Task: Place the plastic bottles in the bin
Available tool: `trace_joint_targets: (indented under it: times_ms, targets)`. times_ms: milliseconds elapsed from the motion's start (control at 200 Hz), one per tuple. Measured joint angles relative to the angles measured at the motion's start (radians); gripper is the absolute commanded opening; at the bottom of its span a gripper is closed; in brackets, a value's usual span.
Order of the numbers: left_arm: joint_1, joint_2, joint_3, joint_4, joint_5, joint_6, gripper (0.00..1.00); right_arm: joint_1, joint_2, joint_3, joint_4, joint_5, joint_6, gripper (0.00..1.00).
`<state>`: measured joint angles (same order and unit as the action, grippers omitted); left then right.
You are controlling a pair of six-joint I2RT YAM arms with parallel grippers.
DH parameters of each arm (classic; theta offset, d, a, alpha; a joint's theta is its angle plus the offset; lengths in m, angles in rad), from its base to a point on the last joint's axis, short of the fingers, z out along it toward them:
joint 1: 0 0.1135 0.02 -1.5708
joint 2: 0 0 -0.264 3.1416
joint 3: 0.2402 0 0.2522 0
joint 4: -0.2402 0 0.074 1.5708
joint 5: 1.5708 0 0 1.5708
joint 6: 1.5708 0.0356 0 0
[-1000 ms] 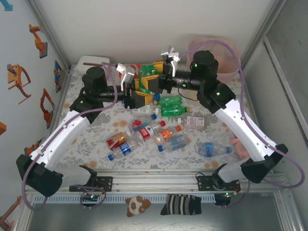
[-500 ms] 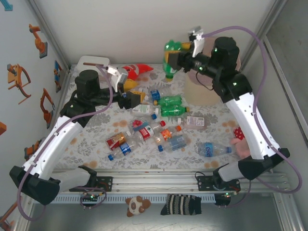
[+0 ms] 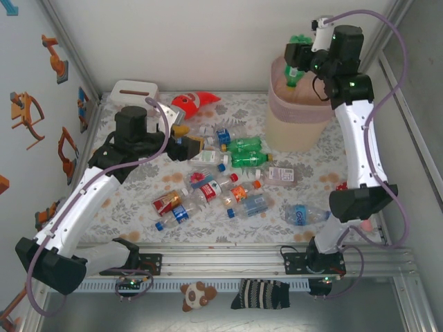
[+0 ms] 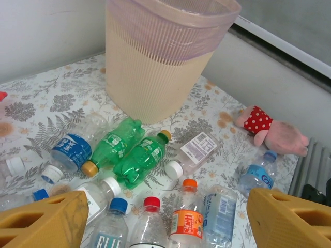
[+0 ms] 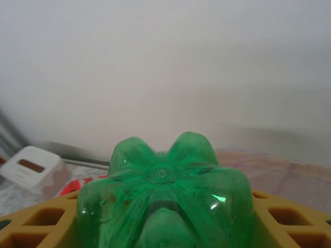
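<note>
Above the bin [image 3: 294, 135], the right gripper [image 3: 297, 55] now holds the green bottle [image 5: 165, 196] tightly, carried across at about the same height a moment ago; I judge it is ready to drop. The left gripper [image 3: 187, 144] hangs open and empty over the other bottles [image 3: 228, 187] lying there.

Plain white back wall [image 3: 208, 41], even light. Left wall [image 3: 28, 69] has orange stickers [image 3: 26, 111]. Floral tablecloth [image 3: 131, 200], aluminium rail [image 3: 228, 257] along its near edge, grey floor [image 3: 83, 311] below.
</note>
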<state>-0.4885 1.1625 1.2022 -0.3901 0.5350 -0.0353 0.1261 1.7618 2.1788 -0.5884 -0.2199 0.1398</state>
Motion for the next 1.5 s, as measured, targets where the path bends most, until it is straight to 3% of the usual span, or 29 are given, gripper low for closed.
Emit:
trace_joint_targets:
  times_ms: [351, 1052, 1502]
  targets:
    - [0.020, 0.007, 0.000, -0.047, -0.043, 0.014, 0.78, -0.102, 0.208, 0.123, -0.151, 0.127, -0.067, 0.59]
    - [0.032, 0.100, 0.000, -0.213, -0.119, 0.068, 0.75, -0.109, 0.477, 0.112, -0.291, 0.200, -0.084, 0.60]
    - [0.032, 0.177, 0.012, -0.343, -0.198, 0.119, 0.74, -0.111, 0.526, 0.068, -0.298, 0.222, -0.059, 0.81]
